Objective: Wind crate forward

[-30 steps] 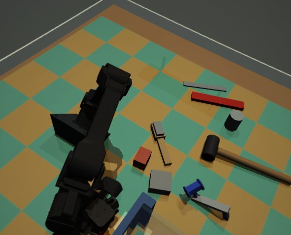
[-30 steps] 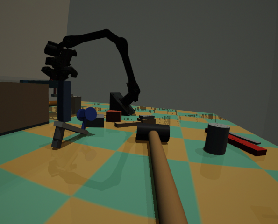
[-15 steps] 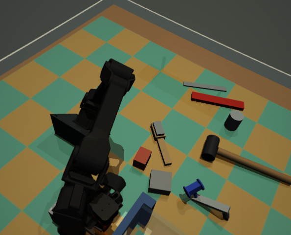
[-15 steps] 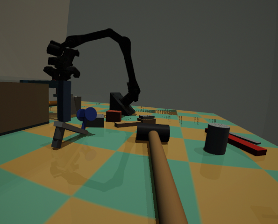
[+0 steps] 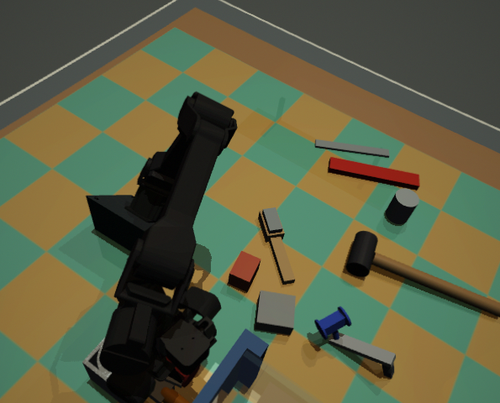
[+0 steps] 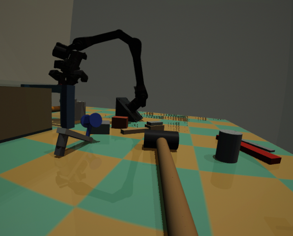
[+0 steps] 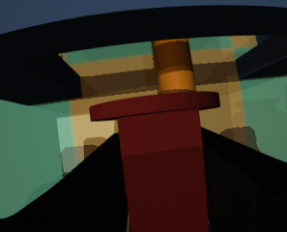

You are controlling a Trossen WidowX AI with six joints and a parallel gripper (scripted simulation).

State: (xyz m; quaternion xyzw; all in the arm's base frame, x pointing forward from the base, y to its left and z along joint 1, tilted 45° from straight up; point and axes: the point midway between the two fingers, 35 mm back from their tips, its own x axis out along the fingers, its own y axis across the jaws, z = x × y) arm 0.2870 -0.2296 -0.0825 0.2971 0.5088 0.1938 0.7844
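Note:
My gripper [image 5: 182, 374] [image 6: 68, 81] [image 7: 155, 139] is shut on a red flanged grip [image 7: 162, 169], seen between the dark fingers in the wrist view. It is above the bench, near the top of a blue frame [image 5: 237, 347] [image 6: 67, 106]. The rest of the held tool is hidden. A second handle with a blue spool-shaped knob [image 5: 333, 322] [image 6: 95, 120] and a grey arm [image 5: 362, 348] [image 6: 75, 133] lies on the bench. The crate and winch cannot be made out. A brown panel [image 6: 19, 111] stands at the left in the exterior view.
An orange cylinder [image 5: 171, 394] [image 6: 55, 108] [image 7: 176, 81] lies below the arm. A grey block [image 5: 276, 308], a red block [image 5: 245, 266], a brush-like tool [image 5: 281, 258], a mallet [image 5: 432, 280] [image 6: 161, 139], a dark cylinder [image 5: 401, 206] [image 6: 228, 146] and a red bar [image 5: 373, 172] also lie around.

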